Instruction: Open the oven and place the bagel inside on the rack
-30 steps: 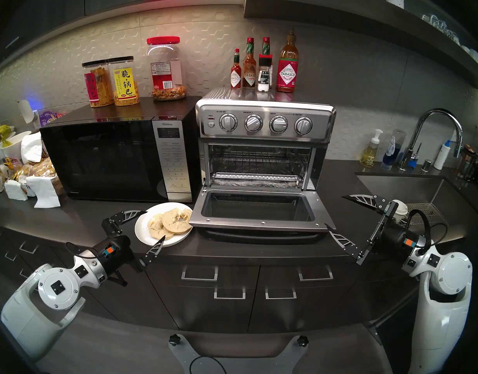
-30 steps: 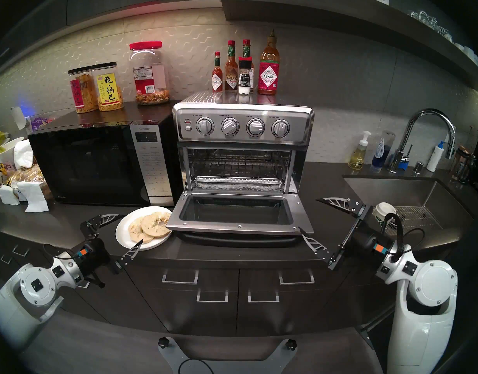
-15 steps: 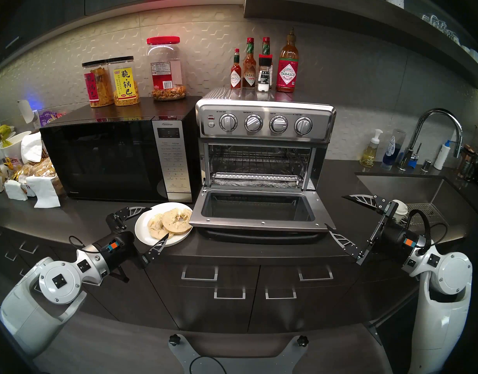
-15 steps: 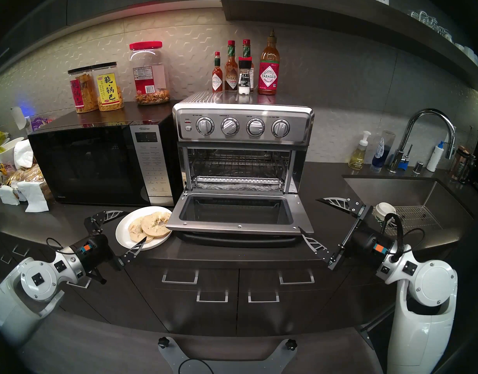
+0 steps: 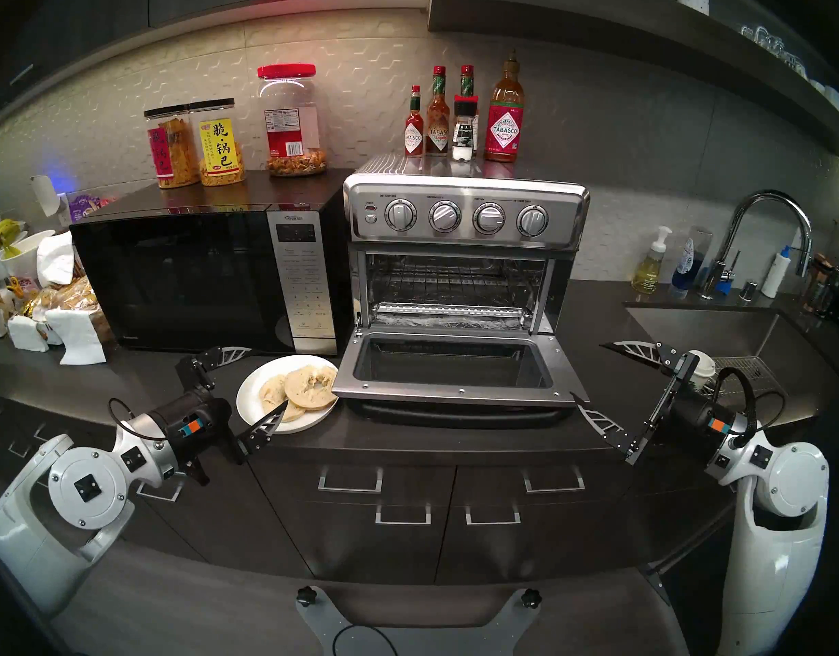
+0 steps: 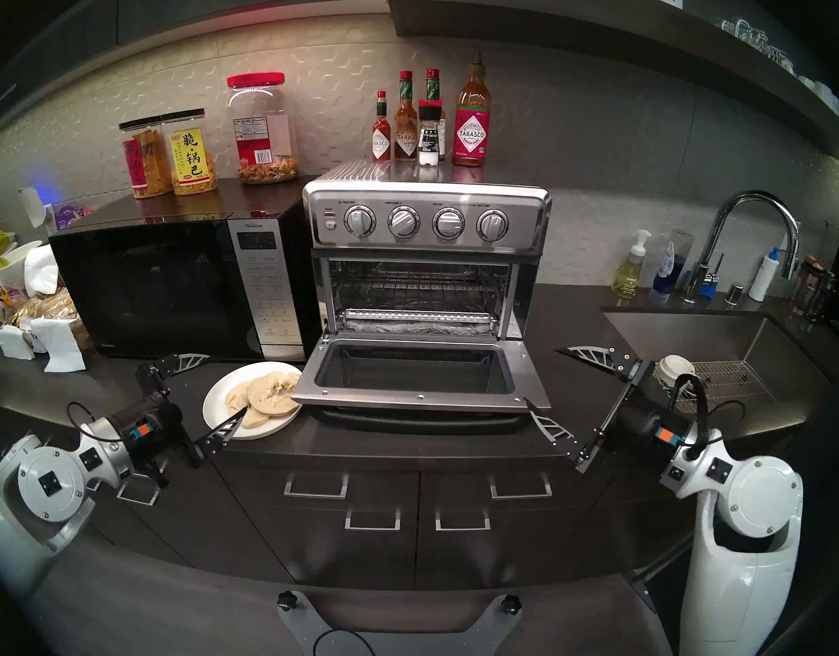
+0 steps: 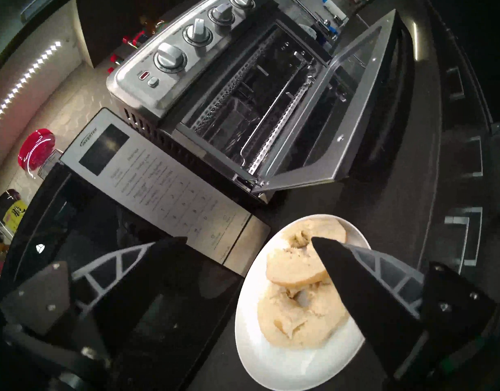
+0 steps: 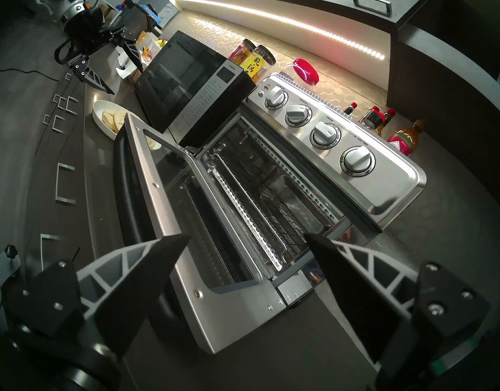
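Note:
The stainless oven (image 5: 465, 215) stands with its glass door (image 5: 450, 376) folded down flat. Its wire rack (image 5: 450, 276) sits mid-cavity above a foil-lined tray (image 5: 450, 316). Two pale bagel halves (image 5: 309, 387) overlap on a white plate (image 5: 252, 404) just left of the door. My left gripper (image 5: 268, 376) is open at the plate's left side. One finger (image 7: 356, 283) reaches over the bagel halves (image 7: 296, 266), the other points at the microwave. My right gripper (image 5: 588, 370) hangs open and empty off the door's right corner, facing the oven (image 8: 327, 145).
A black microwave (image 5: 195, 276) stands directly left of the oven, with snack jars on top. Sauce bottles (image 5: 503, 115) sit on the oven. A sink (image 5: 739, 338) with a paper cup and a faucet lies to the right. Bread bags and napkins crowd the far left.
My left arm has risen a little and turned slightly. Its open gripper has barely moved sideways, with the near finger still over the plate. The right arm has not moved.

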Action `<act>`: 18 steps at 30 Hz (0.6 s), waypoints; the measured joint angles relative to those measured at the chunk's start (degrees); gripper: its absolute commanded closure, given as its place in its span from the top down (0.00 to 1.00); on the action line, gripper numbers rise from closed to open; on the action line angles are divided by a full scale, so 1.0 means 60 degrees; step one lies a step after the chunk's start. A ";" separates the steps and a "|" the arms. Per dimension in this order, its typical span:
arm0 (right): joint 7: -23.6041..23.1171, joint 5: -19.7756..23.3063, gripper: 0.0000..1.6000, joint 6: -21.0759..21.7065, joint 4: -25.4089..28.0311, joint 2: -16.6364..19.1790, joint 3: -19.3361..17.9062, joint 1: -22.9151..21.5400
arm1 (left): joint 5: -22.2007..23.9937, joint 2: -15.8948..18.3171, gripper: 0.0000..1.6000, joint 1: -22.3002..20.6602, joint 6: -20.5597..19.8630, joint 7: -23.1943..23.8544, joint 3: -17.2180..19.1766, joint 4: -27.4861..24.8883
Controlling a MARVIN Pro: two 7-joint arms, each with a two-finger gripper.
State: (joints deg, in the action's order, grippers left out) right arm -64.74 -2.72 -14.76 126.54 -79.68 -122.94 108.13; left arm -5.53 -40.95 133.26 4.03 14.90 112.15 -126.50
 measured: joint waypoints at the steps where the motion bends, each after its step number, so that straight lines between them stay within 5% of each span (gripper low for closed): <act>1: 0.0000 0.0000 1.00 0.0000 0.0000 0.0000 0.0000 0.0000 | -0.0103 -0.0035 1.00 0.0115 -0.0002 0.0021 0.0091 0.0000; 18: 0.0000 0.0001 1.00 0.0000 0.0000 -0.0002 0.0000 -0.0001 | -0.0632 -0.0100 1.00 0.0707 -0.0107 0.0780 0.1201 -0.0252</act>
State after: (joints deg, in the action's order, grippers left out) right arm -64.74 -2.71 -14.77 126.54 -79.69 -122.94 108.12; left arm -9.31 -41.55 137.50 3.38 19.58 119.36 -128.02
